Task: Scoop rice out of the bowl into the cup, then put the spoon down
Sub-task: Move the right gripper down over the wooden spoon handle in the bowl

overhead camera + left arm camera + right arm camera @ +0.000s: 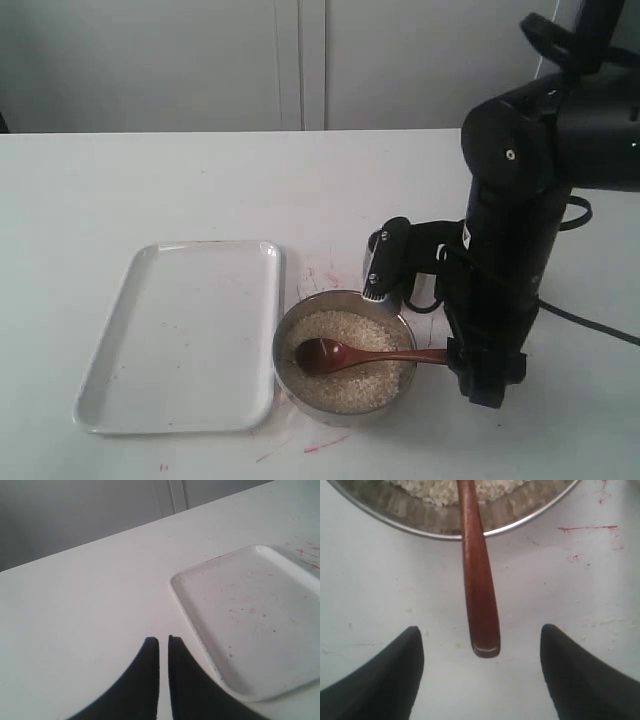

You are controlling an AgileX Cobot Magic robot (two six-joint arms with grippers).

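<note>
Right gripper (481,629): my jaws stood wide, gripping nothing. Spoon (479,580) handle end sat between my fingers, touching neither. Spoon head lay on rice (435,490) in bowl (420,522), just ahead of my tips.

Left gripper (163,640): my jaws were closed to thin slit, empty. White tray (260,620) lay well ahead and to the right of them on table (75,605).
</note>
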